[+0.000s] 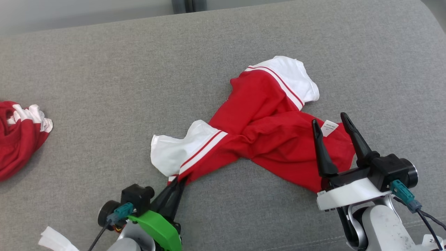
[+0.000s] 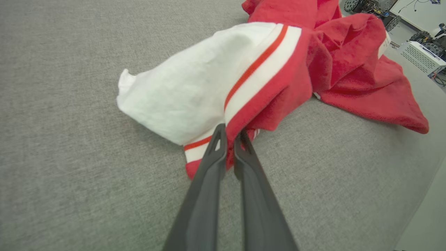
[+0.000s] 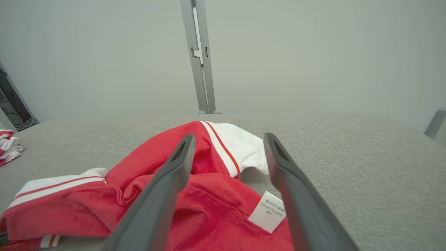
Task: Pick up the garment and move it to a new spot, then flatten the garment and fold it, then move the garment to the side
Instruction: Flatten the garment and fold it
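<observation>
The garment (image 1: pixel 264 129) is a crumpled red shirt with white, red-striped sleeves, lying on the grey fabric surface (image 1: pixel 139 69). My left gripper (image 1: pixel 178 181) is shut on the hem beside the near white sleeve (image 1: pixel 174 150); in the left wrist view the fingertips (image 2: pixel 218 134) pinch red cloth of the garment (image 2: pixel 271 69). My right gripper (image 1: pixel 331 122) hovers open over the garment's right part, its fingers either side of a white care label (image 1: pixel 329 127). The right wrist view shows the garment (image 3: pixel 209 209) and label (image 3: pixel 268 211) between the open fingers (image 3: pixel 181 157).
A second red and white garment (image 1: pixel 17 136) lies bunched at the left edge of the surface. A white scrap (image 1: pixel 54 240) shows at the bottom left. Beyond the far edge stands a grey post (image 3: pixel 200 55) against a pale wall.
</observation>
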### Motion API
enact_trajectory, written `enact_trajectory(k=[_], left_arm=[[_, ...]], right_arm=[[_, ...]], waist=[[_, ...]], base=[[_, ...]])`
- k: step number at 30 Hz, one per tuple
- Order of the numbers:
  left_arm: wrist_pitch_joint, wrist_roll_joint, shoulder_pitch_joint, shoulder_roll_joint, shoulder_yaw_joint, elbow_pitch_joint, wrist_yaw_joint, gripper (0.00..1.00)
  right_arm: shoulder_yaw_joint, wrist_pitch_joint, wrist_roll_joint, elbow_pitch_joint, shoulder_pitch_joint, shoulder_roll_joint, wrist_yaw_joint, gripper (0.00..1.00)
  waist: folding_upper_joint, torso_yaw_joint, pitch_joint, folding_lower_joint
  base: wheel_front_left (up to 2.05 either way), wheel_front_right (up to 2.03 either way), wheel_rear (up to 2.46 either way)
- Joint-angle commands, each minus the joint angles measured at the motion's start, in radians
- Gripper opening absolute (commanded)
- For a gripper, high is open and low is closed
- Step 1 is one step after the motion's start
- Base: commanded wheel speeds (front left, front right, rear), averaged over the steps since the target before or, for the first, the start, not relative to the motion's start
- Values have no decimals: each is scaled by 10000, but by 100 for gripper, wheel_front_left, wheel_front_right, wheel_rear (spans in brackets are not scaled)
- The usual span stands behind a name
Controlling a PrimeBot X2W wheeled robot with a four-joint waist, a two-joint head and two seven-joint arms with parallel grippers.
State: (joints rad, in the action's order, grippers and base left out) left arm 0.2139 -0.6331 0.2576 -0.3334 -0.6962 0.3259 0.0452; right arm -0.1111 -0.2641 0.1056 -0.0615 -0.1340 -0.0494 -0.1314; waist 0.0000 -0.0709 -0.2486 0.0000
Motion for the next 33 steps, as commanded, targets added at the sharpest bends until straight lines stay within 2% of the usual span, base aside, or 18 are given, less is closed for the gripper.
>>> enact_trajectory(k=[1, 3, 6, 11, 18, 21, 24, 28, 33], left_arm=[[-235, -198, -21, 83, -125, 207, 159, 20], [-639, -331, -28, 185, -275, 440, 248, 100], [-987, -614, -61, 293, -269, 478, 223, 100], [-1164, -711, -319, 39, 78, -655, -544, 100], [-1844, -1080, -733, -1102, 1207, -2990, -1814, 100], [-1743, -1341, -597, -1409, 1897, -3492, -2170, 100], [-1871, -1076, -112, -1774, 2316, -3558, -2614, 100], [-2714, -868, 648, -1918, 2000, -2739, -2546, 100], [-3565, -864, 1438, -1528, 1280, -1104, -1977, 100]], right_arm=[[-4, -5, -76, -23, 78, -19, 14, 100], [-4, -5, -108, -30, 88, -19, 14, 100], [-2, -5, -169, -33, 128, -19, 14, 100], [9, -5, -229, -38, 261, -22, 14, 100], [-102, -5, -189, -46, 373, -20, 16, 100], [-143, -5, -181, -3, 300, -20, 14, 100], [-121, -5, -275, 12, 312, -16, 16, 100], [-130, -5, -322, 44, 245, -19, 14, 100], [-185, -5, -327, 70, 86, -20, 16, 100]], waist=[[0, 75, 65, 0], [0, 111, 104, 0], [0, 147, 167, 0], [0, 103, 294, 0], [0, -139, 419, 0], [0, -268, 387, 0], [0, -304, 338, 0], [0, -330, 184, 0], [0, -361, -9, 0]], base=[[0, 0, 0], [0, 0, 0], [0, 0, 0], [0, 0, 0], [0, 0, 0], [0, 0, 0], [0, 0, 0], [0, 0, 0], [0, 0, 0]])
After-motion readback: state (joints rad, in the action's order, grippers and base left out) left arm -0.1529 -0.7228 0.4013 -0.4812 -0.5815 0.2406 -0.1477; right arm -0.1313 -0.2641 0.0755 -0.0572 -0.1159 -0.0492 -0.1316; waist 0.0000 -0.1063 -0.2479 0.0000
